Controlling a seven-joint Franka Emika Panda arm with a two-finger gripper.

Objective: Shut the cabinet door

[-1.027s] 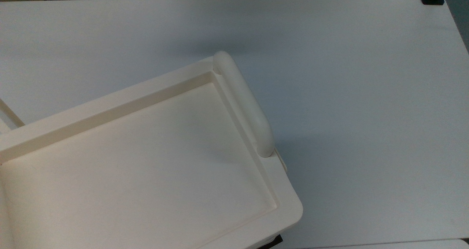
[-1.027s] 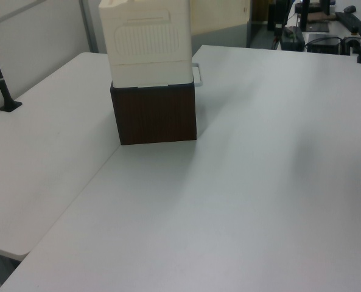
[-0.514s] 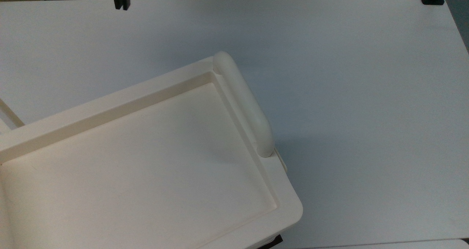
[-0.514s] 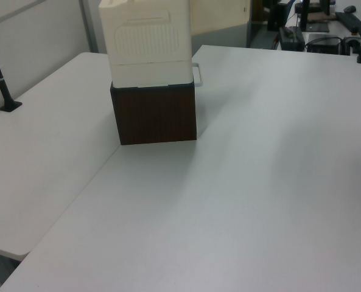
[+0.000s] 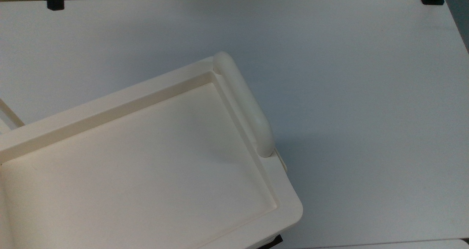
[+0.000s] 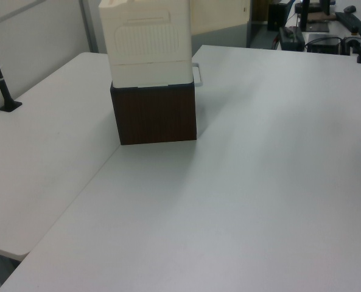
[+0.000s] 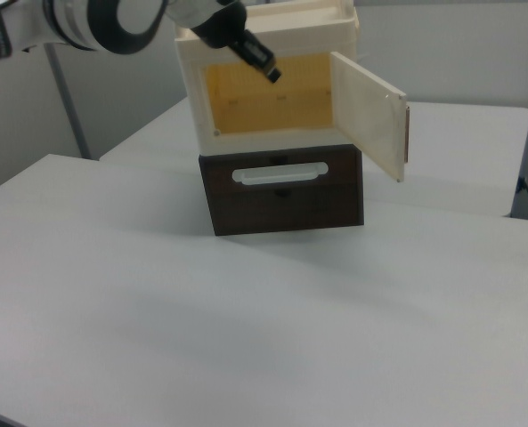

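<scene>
In the right view, the black two-finger gripper (image 7: 265, 65) hangs in front of the cabinet's open yellow interior, high on its left half. Its jaws are shut; it appears to hold nothing. The large cream-white plastic cabinet (image 7: 272, 142) sits on a dark brown drawer base (image 7: 281, 191). To its right, the thin cream-white door panel (image 7: 369, 114) stands swung wide open. Closing has not begun: the door remains untouched.

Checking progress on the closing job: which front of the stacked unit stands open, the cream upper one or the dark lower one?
The upper one: the cabinet door is swung outward toward the right view's right, while the dark drawer sits flush.
</scene>
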